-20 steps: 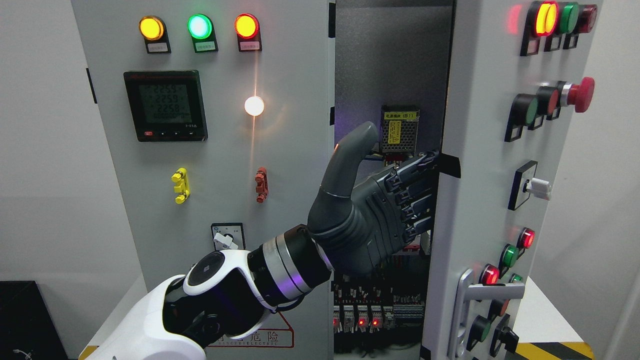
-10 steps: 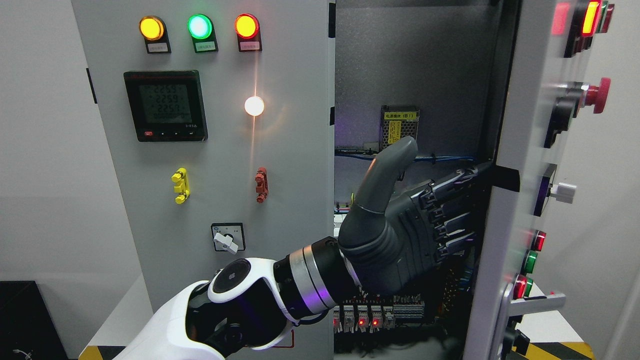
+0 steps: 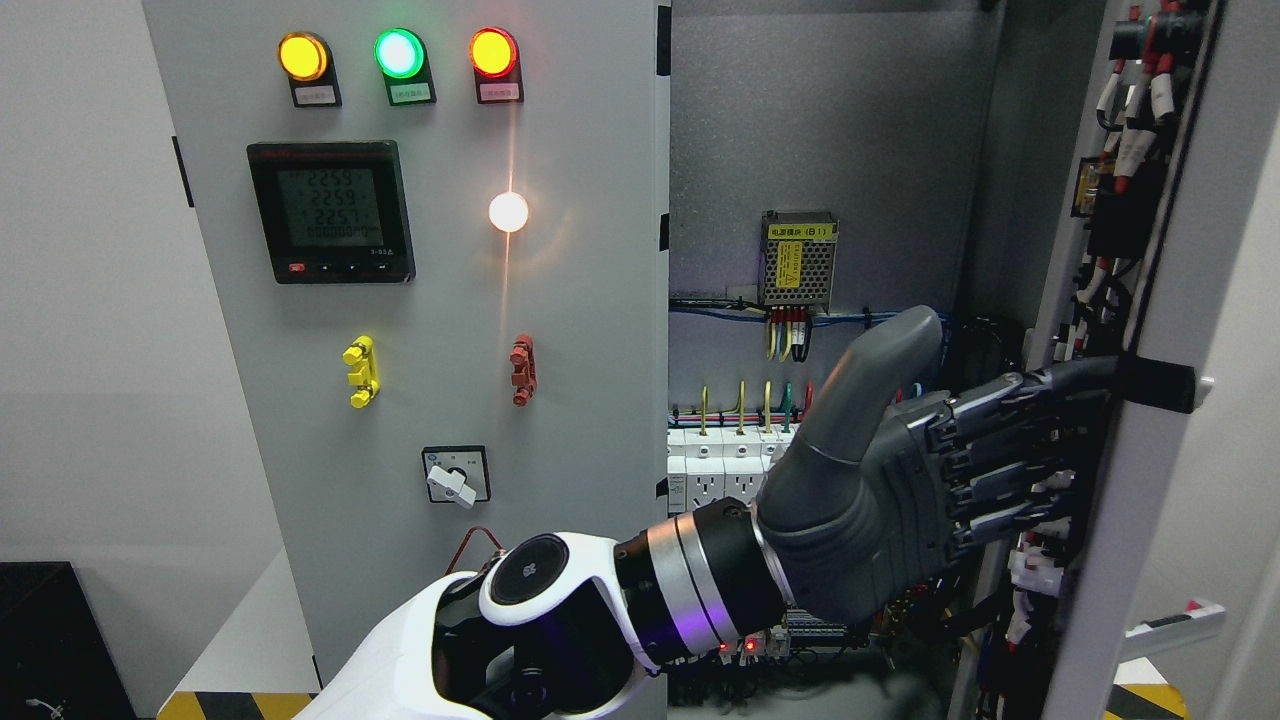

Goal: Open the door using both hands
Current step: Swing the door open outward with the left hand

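Right cabinet door [image 3: 1150, 480], at the right edge of the frame, stands swung wide, its wired inner face showing. The left robot hand [image 3: 900, 500], entering from the lower left, lies against the door's inner edge with fingers [image 3: 1010, 440] extended flat and thumb raised, gripping nothing. Centre: exposed cabinet interior with a power supply module [image 3: 798, 260] above a terminal row [image 3: 715, 465]. Left: closed door [image 3: 450, 300] bearing three indicator lamps [image 3: 398, 52] and a digital meter [image 3: 330, 210].
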Motion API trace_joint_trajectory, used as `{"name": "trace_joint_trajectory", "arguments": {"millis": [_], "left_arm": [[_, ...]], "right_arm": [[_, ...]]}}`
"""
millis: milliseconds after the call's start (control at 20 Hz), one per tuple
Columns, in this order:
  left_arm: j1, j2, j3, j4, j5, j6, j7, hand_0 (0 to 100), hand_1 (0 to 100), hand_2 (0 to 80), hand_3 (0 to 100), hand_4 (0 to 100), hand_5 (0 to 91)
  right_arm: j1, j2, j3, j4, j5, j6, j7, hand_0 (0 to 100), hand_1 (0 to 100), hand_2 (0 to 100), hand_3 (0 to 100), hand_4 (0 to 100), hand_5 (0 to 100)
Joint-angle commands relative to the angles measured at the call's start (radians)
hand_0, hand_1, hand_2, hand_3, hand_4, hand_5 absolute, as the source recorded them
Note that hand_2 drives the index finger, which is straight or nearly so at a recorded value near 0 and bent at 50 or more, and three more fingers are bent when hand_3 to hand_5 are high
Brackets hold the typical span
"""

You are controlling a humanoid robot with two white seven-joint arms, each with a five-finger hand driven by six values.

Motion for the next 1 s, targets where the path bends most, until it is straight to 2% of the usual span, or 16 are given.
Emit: {"name": "trace_joint_trajectory", "arguments": {"millis": [0, 100, 250, 501, 751, 952], "left_arm": [[-0.005, -0.123, -0.015, 0.036, -0.033, 0.014, 0.001, 0, 0, 0.0, 0, 0, 0.0], [-0.005, -0.144, -0.015, 0.051, -0.064, 0.034, 0.001, 0, 0, 0.0, 0, 0, 0.0], [-0.008, -0.190, -0.015, 0.079, -0.067, 0.037, 0.002, 0, 0, 0.0, 0, 0, 0.0], [-0.008, -0.268, -0.015, 0.137, -0.113, 0.038, 0.002, 0, 0, 0.0, 0, 0, 0.0], [-0.010, -0.328, -0.015, 0.194, -0.118, 0.038, 0.002, 0, 0, 0.0, 0, 0, 0.0], [-0.017, -0.336, -0.037, 0.208, -0.118, 0.037, 0.002, 0, 0, 0.0, 0, 0, 0.0]], "right_arm": [[0.000, 0.000, 0.000, 0.000, -0.011, 0.000, 0.000, 19, 0, 0, 0, 0, 0], [0.000, 0.000, 0.000, 0.000, -0.011, 0.000, 0.000, 19, 0, 0, 0, 0, 0], [0.000, 0.000, 0.000, 0.000, -0.011, 0.000, 0.000, 19, 0, 0, 0, 0, 0], [0.001, 0.000, 0.000, 0.000, -0.011, 0.000, 0.000, 19, 0, 0, 0, 0, 0], [0.001, 0.000, 0.000, 0.000, -0.011, 0.000, 0.000, 19, 0, 0, 0, 0, 0], [0.000, 0.000, 0.000, 0.000, -0.011, 0.000, 0.000, 19, 0, 0, 0, 0, 0]]}}
